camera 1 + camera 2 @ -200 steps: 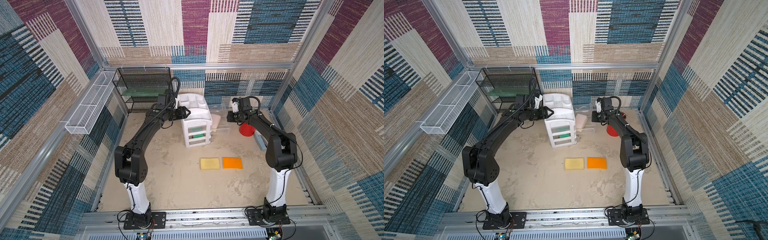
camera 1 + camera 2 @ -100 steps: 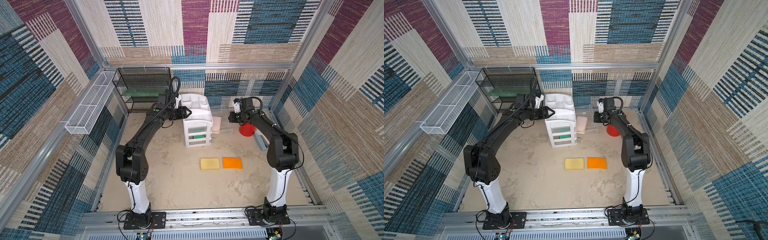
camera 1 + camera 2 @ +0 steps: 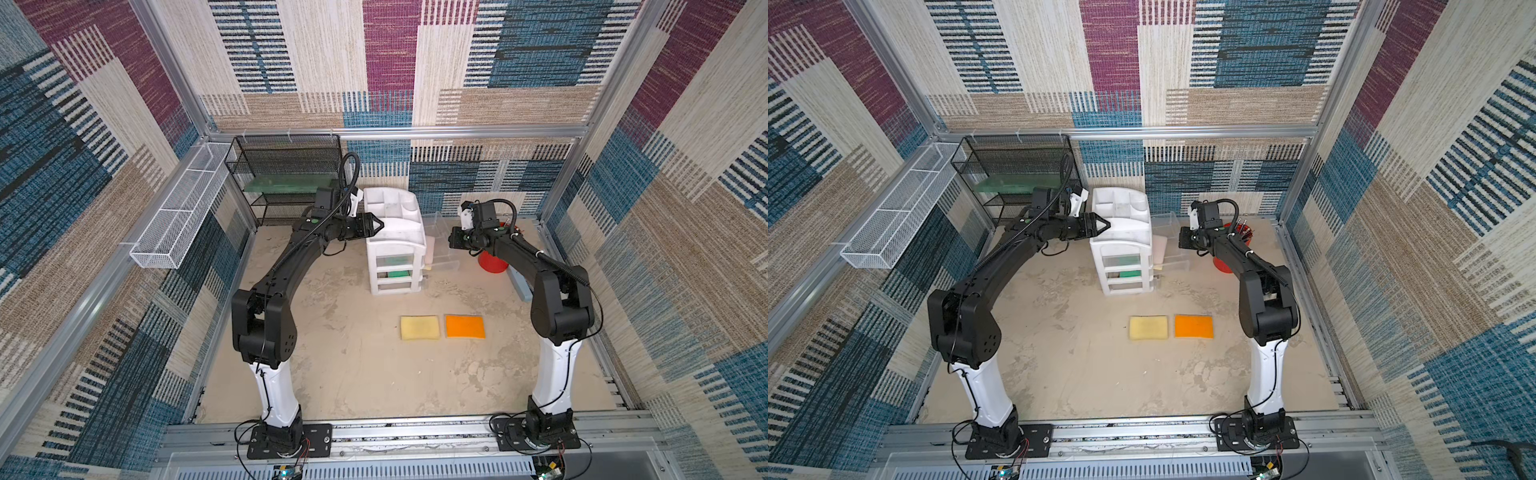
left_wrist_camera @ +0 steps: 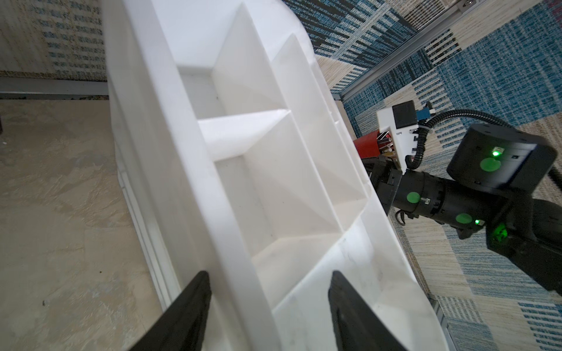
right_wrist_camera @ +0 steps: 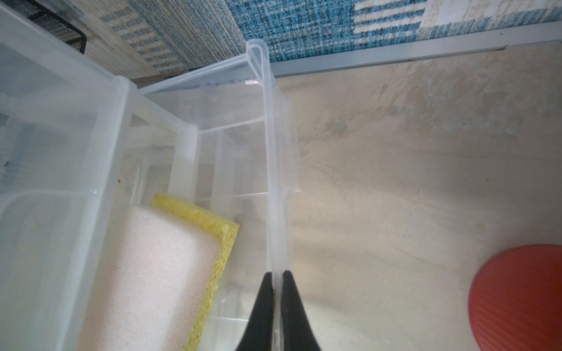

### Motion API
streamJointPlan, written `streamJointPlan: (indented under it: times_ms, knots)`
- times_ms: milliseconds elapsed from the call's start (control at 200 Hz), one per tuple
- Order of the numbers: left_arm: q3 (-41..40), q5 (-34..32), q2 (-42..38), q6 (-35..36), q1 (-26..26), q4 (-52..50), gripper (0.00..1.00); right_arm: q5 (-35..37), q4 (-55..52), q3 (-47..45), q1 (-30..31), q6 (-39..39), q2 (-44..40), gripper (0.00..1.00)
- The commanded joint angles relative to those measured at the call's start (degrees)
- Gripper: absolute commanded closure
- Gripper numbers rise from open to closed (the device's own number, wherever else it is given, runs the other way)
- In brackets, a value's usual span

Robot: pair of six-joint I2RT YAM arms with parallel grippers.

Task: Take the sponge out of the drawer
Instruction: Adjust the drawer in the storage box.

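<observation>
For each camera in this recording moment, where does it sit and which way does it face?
Top views: high at the front, looking down at both arms, the white plastic drawer tower and sandy tabletop.
Left wrist: on the left arm, facing across the tower's compartmented tray; left gripper straddles its rim, right arm beyond.
Right wrist: on the right arm, facing down; right gripper pinches the clear pulled-out drawer holding pale pink and yellow sponges.
Shared: the red ribbed cup, in every view.

Around you, patchwork woven wall panels (image 3: 390, 62) in maroon, blue and beige rise on aluminium framing (image 3: 395, 133). The sandy, stained floor (image 3: 1084, 365) is evenly lit. A white wire basket (image 3: 183, 212) hangs on the side rail.
</observation>
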Motion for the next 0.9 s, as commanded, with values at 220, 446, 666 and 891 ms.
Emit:
streamJointPlan:
  times_ms: [220, 446, 666, 891]
  knots:
    - [-0.9, -0.8, 0.9, 2.9, -0.2, -3.5, 0.36, -0.1, -3.0, -1.5, 2.9, 4.9, -2.6, 0.98]
    - [-1.5, -0.9, 0.5, 2.8, -0.2, -3.2, 0.36, 4.7, -4.1, -1.7, 1.9, 4.7, -4.9, 0.92]
    - [-1.8, -0.9, 0.3, 2.8, -0.2, -2.9, 0.36, 6.4, -4.4, -2.3, 0.8, 4.4, -5.6, 0.82]
    - [-2.1, -0.6, 0.3, 2.7, -0.2, -2.7, 0.36, 6.6, -5.7, 1.8, 1.3, 2.9, -5.8, 0.58]
